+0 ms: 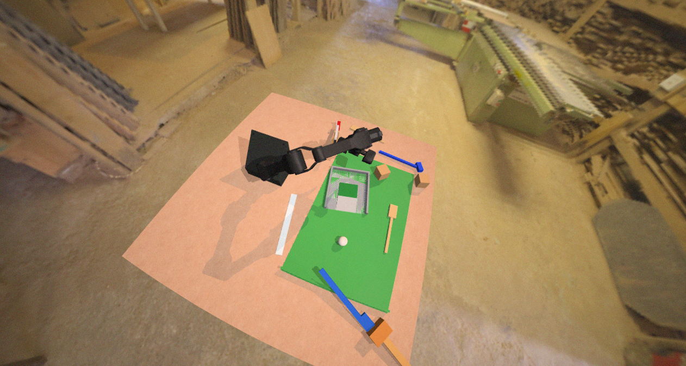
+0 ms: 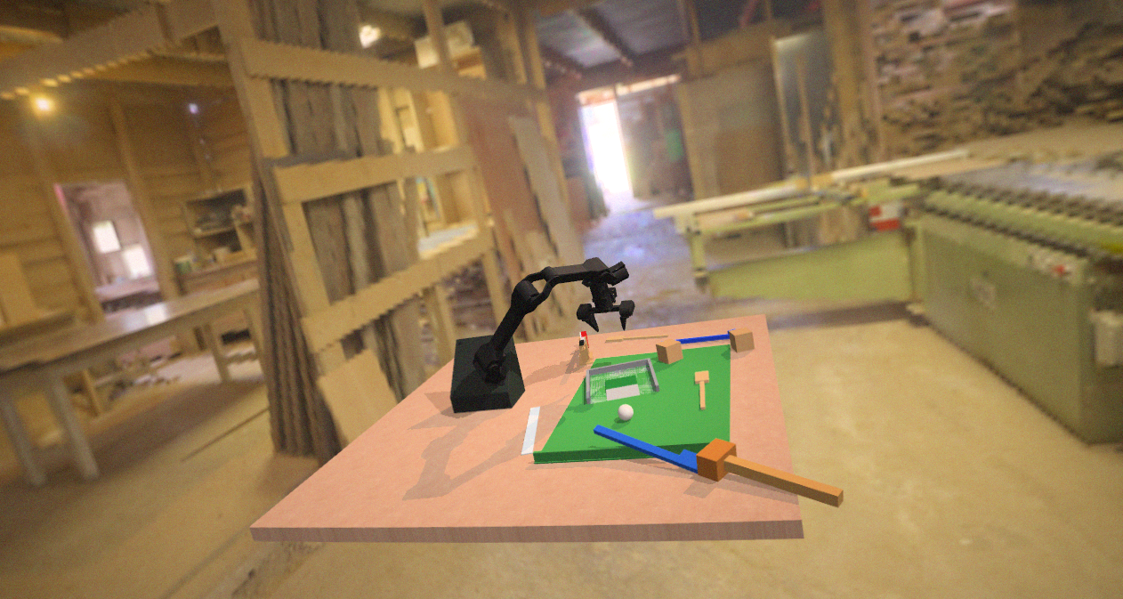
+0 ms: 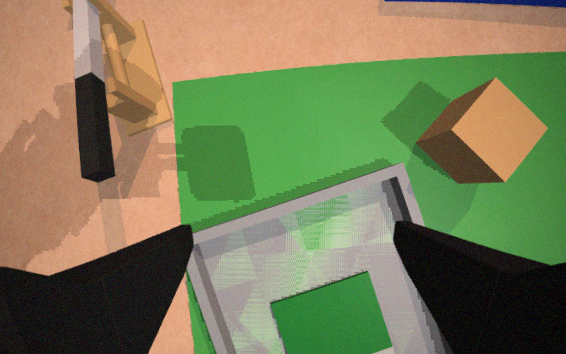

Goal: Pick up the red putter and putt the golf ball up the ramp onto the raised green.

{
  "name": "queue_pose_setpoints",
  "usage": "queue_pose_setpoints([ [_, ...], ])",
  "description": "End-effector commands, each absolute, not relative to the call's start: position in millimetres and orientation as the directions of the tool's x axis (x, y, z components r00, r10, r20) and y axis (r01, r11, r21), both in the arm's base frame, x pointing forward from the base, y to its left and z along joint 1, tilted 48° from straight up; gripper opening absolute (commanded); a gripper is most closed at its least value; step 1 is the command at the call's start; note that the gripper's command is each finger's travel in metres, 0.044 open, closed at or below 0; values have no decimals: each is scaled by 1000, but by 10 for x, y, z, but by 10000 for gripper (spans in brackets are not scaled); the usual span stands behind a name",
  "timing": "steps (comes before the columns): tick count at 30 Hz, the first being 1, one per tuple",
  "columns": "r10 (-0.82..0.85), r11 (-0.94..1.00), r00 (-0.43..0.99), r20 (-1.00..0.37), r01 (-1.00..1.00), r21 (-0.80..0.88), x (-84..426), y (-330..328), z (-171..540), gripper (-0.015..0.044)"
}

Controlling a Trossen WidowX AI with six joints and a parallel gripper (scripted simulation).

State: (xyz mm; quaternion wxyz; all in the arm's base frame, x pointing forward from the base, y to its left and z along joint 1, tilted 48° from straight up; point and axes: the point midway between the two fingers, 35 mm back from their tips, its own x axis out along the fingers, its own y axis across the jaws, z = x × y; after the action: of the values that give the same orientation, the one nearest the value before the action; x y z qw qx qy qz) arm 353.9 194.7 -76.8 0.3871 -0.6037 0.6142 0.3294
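Note:
The putter (image 1: 336, 131) (image 3: 88, 45) has a red head at its top in the top and exterior views, a white shaft and a black grip (image 3: 94, 130). It leans on a small wooden stand (image 2: 584, 353) (image 3: 149, 75) beyond the mat's far left corner. My gripper (image 2: 609, 327) (image 3: 293, 233) is open and empty, pointing down high above the table, right of the putter. In the wrist view its fingers straddle the grey-walled ramp frame (image 1: 367, 193) (image 3: 299, 200) far below. The green square (image 1: 347, 189) (image 3: 334, 315) lies inside that frame. The white golf ball (image 1: 342, 241) (image 2: 625, 412) rests in front of it.
A wooden cube (image 1: 382, 172) (image 2: 668, 351) (image 3: 499, 130) sits behind the ramp, another (image 1: 421, 180) farther right. A blue club (image 1: 398, 159) lies behind, a small mallet (image 1: 392, 211) right. In front, another blue club (image 1: 343, 294) overlaps the mat edge beside an orange mallet (image 1: 379, 331). A white strip (image 1: 286, 224) lies left.

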Motion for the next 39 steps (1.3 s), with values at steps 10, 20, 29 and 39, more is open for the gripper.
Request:
queue_pose_setpoints([
  [10,-700,-189,25,-714,-970,151,2206,2388,-1518,440],
  [20,-700,-189,26,-714,-970,151,2218,2251,-1659,440],
  [29,-700,-189,26,-713,-970,150,2223,2095,-1807,440],
  [39,-701,-189,26,-713,-970,150,2226,2024,-1873,440],
])
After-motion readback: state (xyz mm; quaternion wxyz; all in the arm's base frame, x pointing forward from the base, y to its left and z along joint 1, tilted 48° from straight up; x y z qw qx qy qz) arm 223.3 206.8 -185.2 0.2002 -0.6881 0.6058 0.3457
